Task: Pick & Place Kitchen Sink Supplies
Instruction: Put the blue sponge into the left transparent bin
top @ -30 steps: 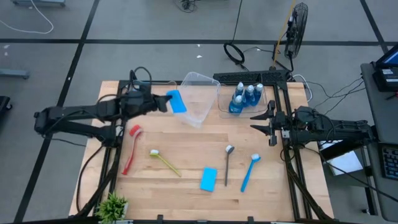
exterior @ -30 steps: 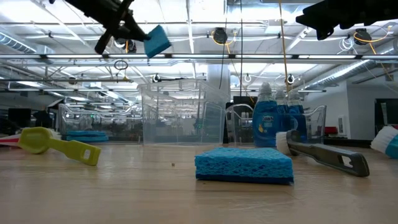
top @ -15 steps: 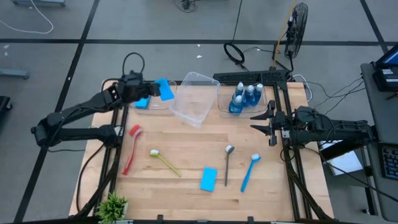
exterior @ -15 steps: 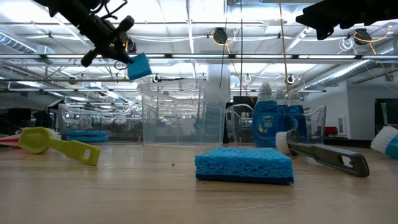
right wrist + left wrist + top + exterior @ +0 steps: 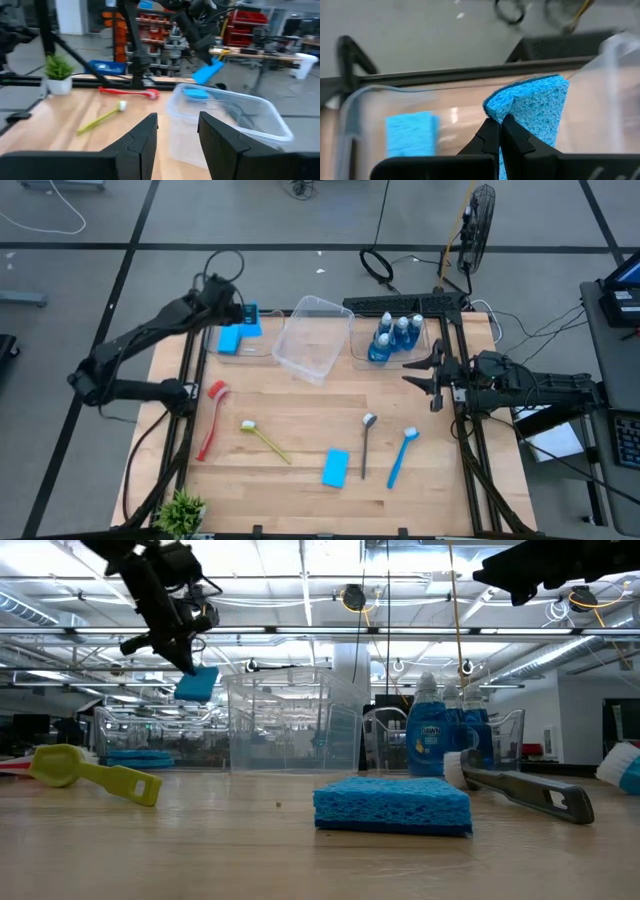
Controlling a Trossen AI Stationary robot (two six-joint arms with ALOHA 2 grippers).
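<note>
Your left gripper (image 5: 499,131) is pinched tight on a bright-blue sponge (image 5: 532,107), its dark fingertips biting the porous slab at one edge. In the high view that held sponge (image 5: 249,319) hangs above the far-left clear bin (image 5: 262,352), where a second sponge (image 5: 230,340) already lies flat. From table height you see the held sponge (image 5: 196,685) dangle below the gripper, tilted, well above the wood.

Your right gripper (image 5: 432,373) waits at the table's right edge, just beside the bin of blue bottles (image 5: 399,335); its fingers (image 5: 141,137) stand partly apart with nothing between them.

On the wooden table (image 5: 300,410) a third sponge (image 5: 335,467) lies flat, long axis running near to far. The grey spoon-like tool (image 5: 366,442) and the blue brush (image 5: 400,456) lie close together, heads toward the far side. The yellow brush (image 5: 264,439) lies diagonally, head toward the left; the red brush (image 5: 211,420) lies along the left edge. A tilted empty clear bin (image 5: 313,338) sits between the other two.
</note>
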